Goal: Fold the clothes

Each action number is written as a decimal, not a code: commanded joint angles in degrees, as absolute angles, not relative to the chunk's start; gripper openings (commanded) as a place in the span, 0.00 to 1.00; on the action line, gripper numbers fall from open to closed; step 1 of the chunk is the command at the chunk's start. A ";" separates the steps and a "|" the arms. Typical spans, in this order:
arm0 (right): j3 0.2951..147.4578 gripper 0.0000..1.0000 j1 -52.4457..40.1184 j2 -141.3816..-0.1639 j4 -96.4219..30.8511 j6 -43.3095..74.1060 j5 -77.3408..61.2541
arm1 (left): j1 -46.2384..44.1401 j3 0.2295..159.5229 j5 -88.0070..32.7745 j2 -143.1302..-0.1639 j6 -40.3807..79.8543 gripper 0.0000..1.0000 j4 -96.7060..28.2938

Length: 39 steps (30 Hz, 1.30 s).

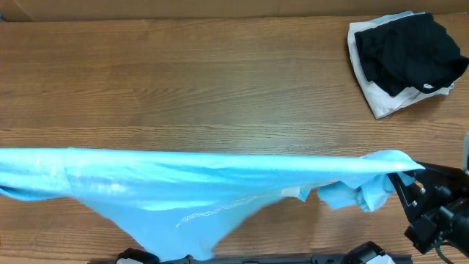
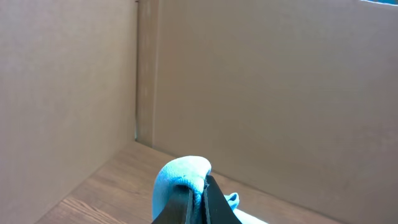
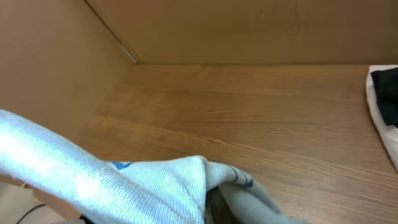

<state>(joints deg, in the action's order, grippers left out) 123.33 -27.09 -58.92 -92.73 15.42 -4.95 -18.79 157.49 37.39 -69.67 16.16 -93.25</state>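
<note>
The clothes, a light sky-blue T-shirt (image 1: 198, 183), hang stretched in a long band across the front of the table, with faint white print on the sagging lower part. My right gripper (image 1: 401, 176) is shut on the shirt's right end. In the right wrist view the cloth (image 3: 143, 186) drapes over the gripper (image 3: 217, 198) and hides the fingers. The left gripper is outside the overhead view, past the left edge where the shirt runs off. Its own camera shows the left gripper (image 2: 198, 198) shut on a bunched blue fold (image 2: 180, 174), held above the table.
A black garment (image 1: 407, 48) lies on a white folded one (image 1: 381, 99) at the back right corner. Cardboard walls (image 2: 267, 93) stand around the wooden table (image 1: 220, 88). Arm bases (image 1: 370, 255) sit at the front edge.
</note>
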 commanded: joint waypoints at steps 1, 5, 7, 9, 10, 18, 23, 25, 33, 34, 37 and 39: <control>123.94 0.04 -26.92 -61.56 -91.96 14.96 -1.13 | -19.16 157.60 42.19 -72.01 16.99 0.04 -92.95; 123.72 0.04 -26.92 -67.16 -91.88 14.90 1.19 | -19.16 157.40 42.19 -76.42 16.97 0.04 -93.78; 123.72 0.04 -26.92 -71.05 -91.85 14.24 1.50 | -19.16 156.92 42.41 -79.20 16.95 0.04 -94.52; 123.72 0.04 -26.92 -77.54 -91.81 13.37 2.07 | -19.16 156.40 42.59 -83.61 16.99 0.04 -95.66; 123.72 0.04 -26.92 -80.29 -91.74 13.37 2.83 | -19.16 156.31 42.57 -85.65 16.99 0.04 -96.03; 123.72 0.04 -23.90 -99.31 -84.27 13.17 5.30 | -17.30 156.14 42.50 -101.60 17.93 0.04 -95.68; 123.72 0.04 -18.57 -110.87 -73.95 11.66 4.19 | -12.38 156.14 38.83 -114.74 18.17 0.04 -89.08; 123.72 0.04 -17.06 -114.28 -70.26 11.62 4.21 | -11.11 156.14 37.63 -119.33 18.20 0.04 -86.00; 123.72 0.89 -12.78 -124.25 -54.78 10.39 4.03 | -7.01 156.14 37.12 -135.70 18.02 0.84 -69.69; 123.72 1.00 -12.45 -124.44 -53.91 10.41 3.66 | -6.83 156.14 36.12 -136.97 17.21 0.99 -68.55; 124.09 1.00 -11.35 -123.92 -52.75 10.41 1.34 | -6.72 156.14 31.53 -138.32 14.48 1.00 -67.44; 124.88 1.00 -10.52 -122.89 -53.71 10.46 -0.89 | -6.72 156.27 28.29 -137.82 14.13 1.00 -68.27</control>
